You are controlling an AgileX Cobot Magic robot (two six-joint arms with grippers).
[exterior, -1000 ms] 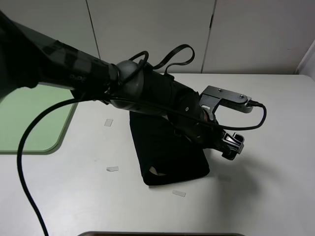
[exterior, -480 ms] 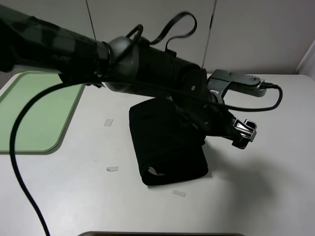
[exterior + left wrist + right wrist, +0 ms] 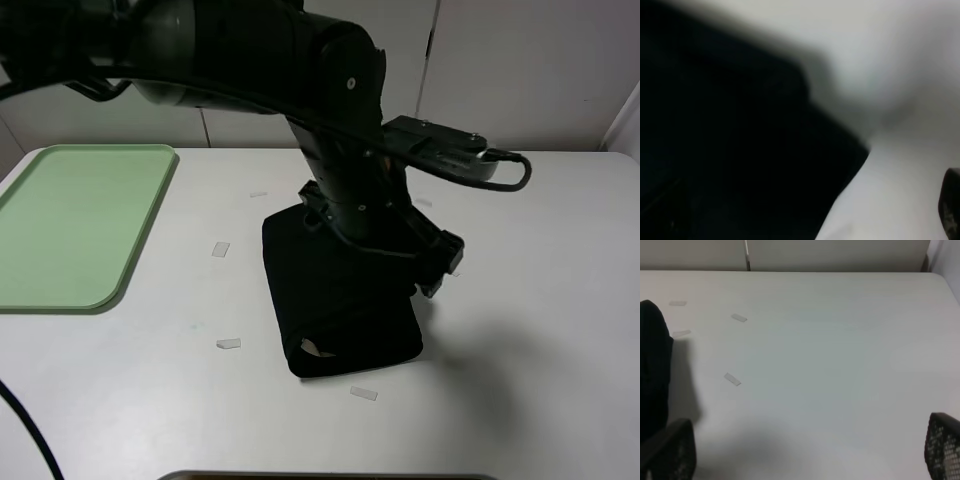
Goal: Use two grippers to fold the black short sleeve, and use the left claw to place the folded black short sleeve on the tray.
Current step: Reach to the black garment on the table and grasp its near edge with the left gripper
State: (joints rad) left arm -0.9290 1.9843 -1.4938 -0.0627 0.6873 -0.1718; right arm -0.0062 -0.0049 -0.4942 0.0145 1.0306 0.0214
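While both tools gape wide, the tray [image 3: 70, 225] lies bare; the black short sleeve [image 3: 340, 320] lies apart.

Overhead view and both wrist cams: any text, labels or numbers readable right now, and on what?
None can be read.
Black short sleeve: folded, only a small pale patch shows, no letters legible.
Paper strips: blank as far as visible.
Tray: no marking.
Left wrist view: too blurred.
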